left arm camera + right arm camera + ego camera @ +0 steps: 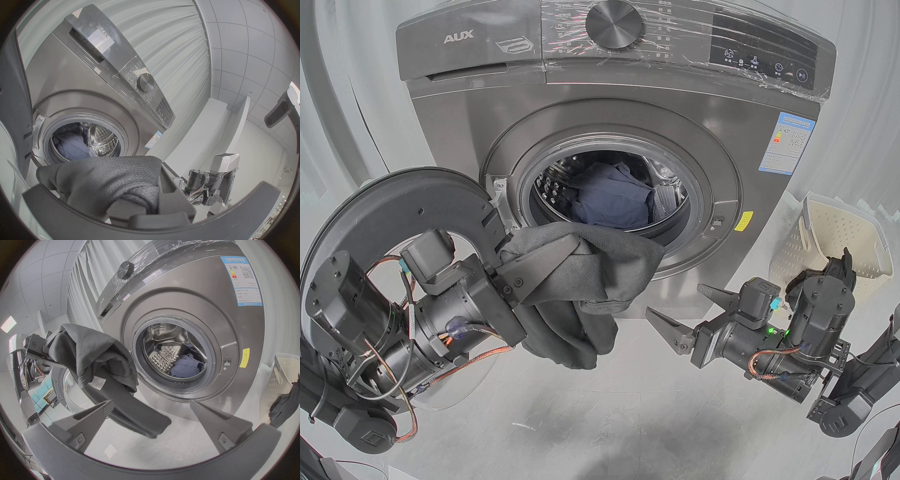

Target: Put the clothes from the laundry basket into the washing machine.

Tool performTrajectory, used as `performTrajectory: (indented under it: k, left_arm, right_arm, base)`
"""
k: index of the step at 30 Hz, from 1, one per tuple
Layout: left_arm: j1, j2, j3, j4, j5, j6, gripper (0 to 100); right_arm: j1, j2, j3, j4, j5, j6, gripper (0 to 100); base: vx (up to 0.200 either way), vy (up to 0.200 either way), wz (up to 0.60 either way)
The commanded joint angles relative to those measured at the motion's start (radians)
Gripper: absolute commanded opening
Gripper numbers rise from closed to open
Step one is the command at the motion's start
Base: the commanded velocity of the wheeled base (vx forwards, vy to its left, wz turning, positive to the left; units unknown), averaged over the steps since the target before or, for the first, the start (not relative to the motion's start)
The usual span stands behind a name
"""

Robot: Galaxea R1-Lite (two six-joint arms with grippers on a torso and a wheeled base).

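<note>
The left pincer [562, 256] is clamped on a dark grey garment [594, 275], held up just in front of the washing machine [612, 112], at the lower edge of its round opening; the cloth drapes over the fingers and hangs in folds toward the floor [612, 406], its lower end clear of the ground. The machine's door [394, 206] stands swung open on the robot's left, behind the left arm; inside the drum lies a blue garment [609, 197], bunched against the lower back. The right pincer [675, 300] sits lower and to the right of the hanging cloth, its fingers spread apart and holding nothing, pointing toward the machine's front. A cream perforated laundry basket [850, 231] stands on the floor beside the machine's right; dark clothing [284, 405] hangs over its rim.
</note>
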Motion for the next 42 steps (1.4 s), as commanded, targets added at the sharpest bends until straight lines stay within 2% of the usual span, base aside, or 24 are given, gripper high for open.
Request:
performTrajectory:
  k: [1, 6, 20, 22, 23, 31, 34, 42]
  left_arm:
    - [0.0, 0.004, -0.001, 0.0, 0.0, 0.0, 0]
    - [0.0, 0.004, -0.001, 0.001, 0.0, 0.0, 0]
    - [0.0, 0.001, -0.001, 0.0, -0.004, -0.002, 0]
    - [0.0, 0.001, -0.001, 0.0, -0.004, -0.002, 0]
    - [0.0, 0.003, -0.001, 0.0, -0.004, -0.002, 0]
    - [0.0, 0.006, 0.001, 0.001, -0.004, -0.002, 0]
    - [0.0, 0.007, 0.001, 0.0, -0.004, -0.002, 0]
    - [0.0, 0.007, -0.001, 0.0, -0.003, -0.002, 0]
  right_arm:
    - [0.011, 0.003, 0.001, -0.003, 0.004, -0.001, 100]
    - [0.015, 0.011, -0.033, -0.005, 0.004, -0.003, 100]
    - [0.013, 0.167, -0.22, -0.021, 0.007, -0.015, 100]
    - [0.013, 0.169, -0.221, -0.021, 0.007, -0.015, 100]
    - [0.022, 0.19, -0.258, -0.037, 0.01, -0.017, 100]
    - [0.038, 0.22, -0.301, -0.069, 0.045, -0.015, 100]
    - [0.045, 0.218, -0.289, -0.106, 0.085, -0.01, 100]
    - [0.068, 0.22, -0.29, -0.118, 0.142, -0.006, 100]
  base:
    - [0.0, 0.0, 0.0]
    - [0.0, 0.0, 0.0]
    - [0.0, 0.0, 0.0]
    - [0.0, 0.0, 0.0]
    - [0.0, 0.0, 0.0]
    - [0.0, 0.0, 0.0]
    - [0.0, 0.0, 0.0]
    - [0.0, 0.0, 0.0]
